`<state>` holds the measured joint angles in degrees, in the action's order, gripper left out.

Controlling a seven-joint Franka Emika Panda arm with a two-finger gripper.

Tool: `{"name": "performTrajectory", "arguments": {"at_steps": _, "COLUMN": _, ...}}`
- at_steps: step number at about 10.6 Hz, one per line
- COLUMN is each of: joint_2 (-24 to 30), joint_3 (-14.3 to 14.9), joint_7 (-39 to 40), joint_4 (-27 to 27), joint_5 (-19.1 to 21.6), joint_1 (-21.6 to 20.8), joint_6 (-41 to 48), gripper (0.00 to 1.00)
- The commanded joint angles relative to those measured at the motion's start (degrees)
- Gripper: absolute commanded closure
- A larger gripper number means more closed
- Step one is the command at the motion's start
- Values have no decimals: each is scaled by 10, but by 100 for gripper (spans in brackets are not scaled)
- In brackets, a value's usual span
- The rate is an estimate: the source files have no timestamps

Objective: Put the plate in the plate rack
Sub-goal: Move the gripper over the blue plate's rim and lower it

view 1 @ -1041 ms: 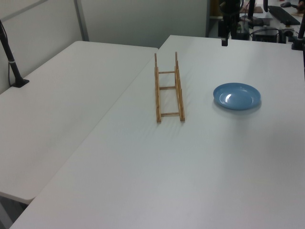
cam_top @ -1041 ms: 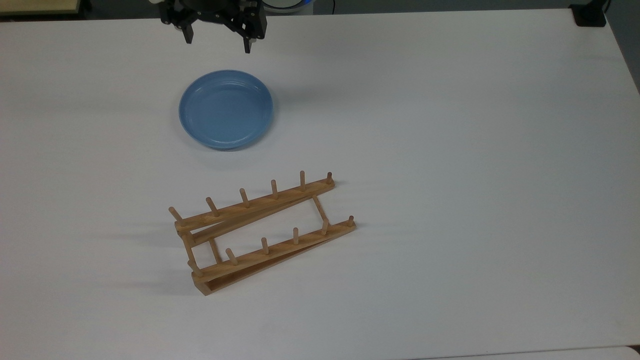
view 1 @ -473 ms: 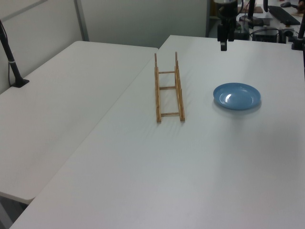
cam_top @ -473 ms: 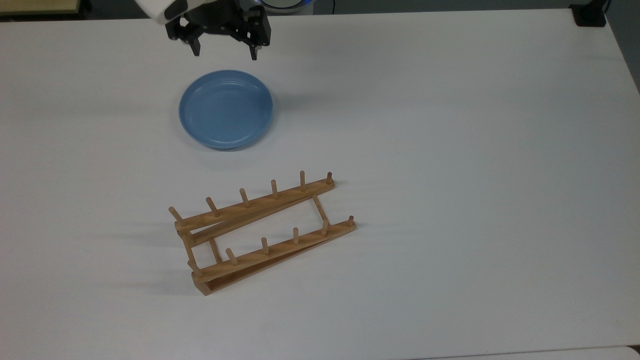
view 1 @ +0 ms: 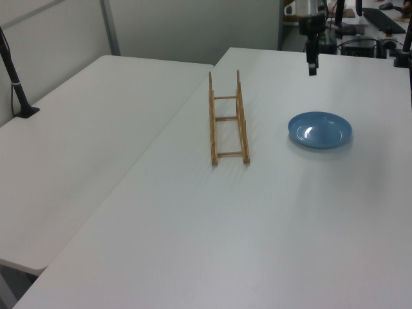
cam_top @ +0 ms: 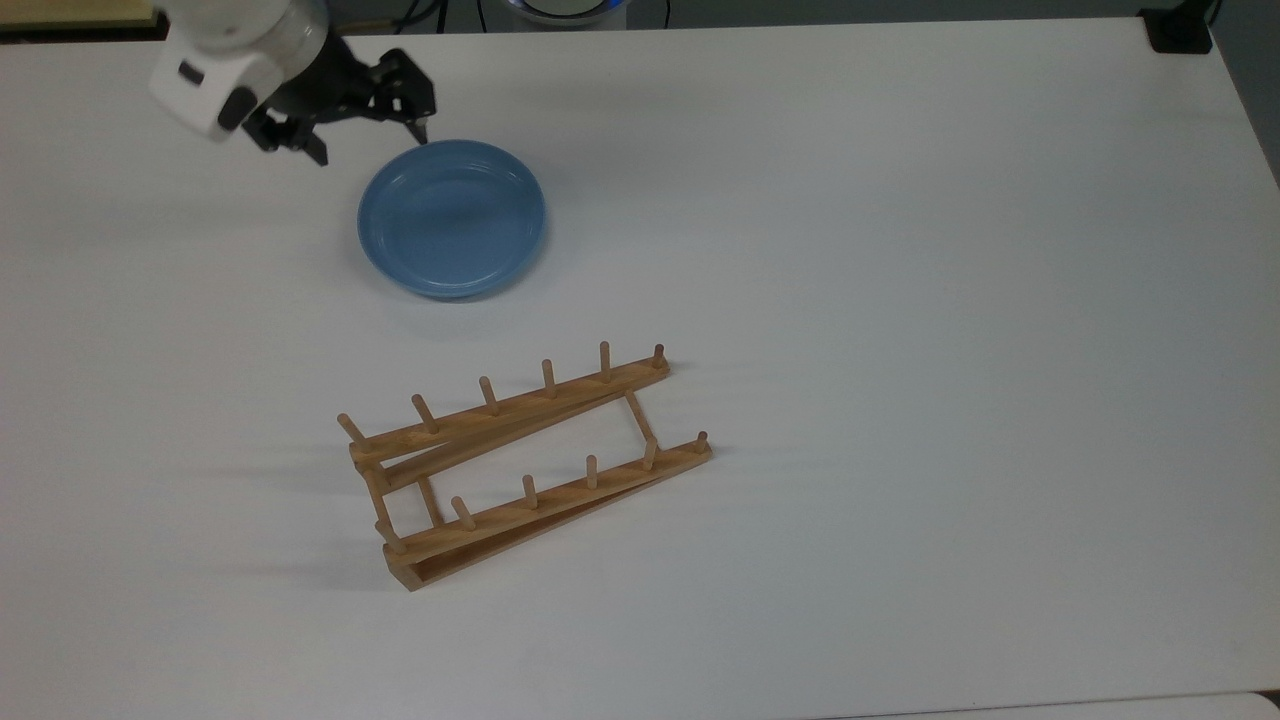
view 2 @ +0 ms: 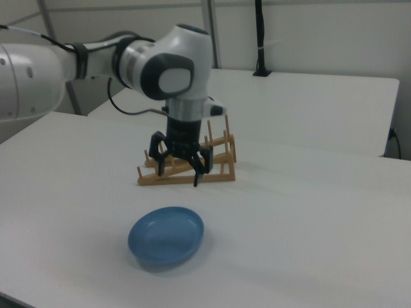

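White table point(cam_top: 900, 250) | Wooden plate rack point(cam_top: 525, 465) stands empty, well apart from the plate | Blue plate point(cam_top: 452, 219) lies flat on the table | Gripper point(cam_top: 368, 143), jaws apart, hangs above the plate's rim, holding nothing

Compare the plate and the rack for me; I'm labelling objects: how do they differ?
The plate is round, glossy and light blue; the plate rack is long, light-brown wood. The plate is one shallow dish, while the rack is open rails with upright pegs. Both rest apart on the white table.
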<state>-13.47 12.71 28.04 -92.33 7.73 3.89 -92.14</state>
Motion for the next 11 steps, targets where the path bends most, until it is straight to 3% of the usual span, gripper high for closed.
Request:
{"name": "performTrajectory", "arguments": {"at_steps": 1, "joint_2": -33, "joint_3": 30, "joint_7": 97, "joint_4": -41, "joint_5": 10, "joint_1": -9, "joint_6": -73, "gripper": 22}}
{"name": "performTrajectory", "arguments": {"at_steps": 5, "joint_2": -88, "joint_3": 36, "joint_7": 103, "joint_4": -43, "joint_5": 3, "joint_1": -9, "joint_6": -137, "gripper": 26}}
{"name": "performTrajectory", "arguments": {"at_steps": 8, "joint_2": -106, "joint_3": 35, "joint_7": 103, "joint_4": -59, "joint_5": -3, "joint_1": -15, "joint_6": -158, "gripper": 44}}
{"name": "performTrajectory", "arguments": {"at_steps": 11, "joint_2": -115, "joint_3": 34, "joint_7": 102, "joint_4": -70, "joint_5": -4, "joint_1": -20, "joint_6": -171, "gripper": 52}}
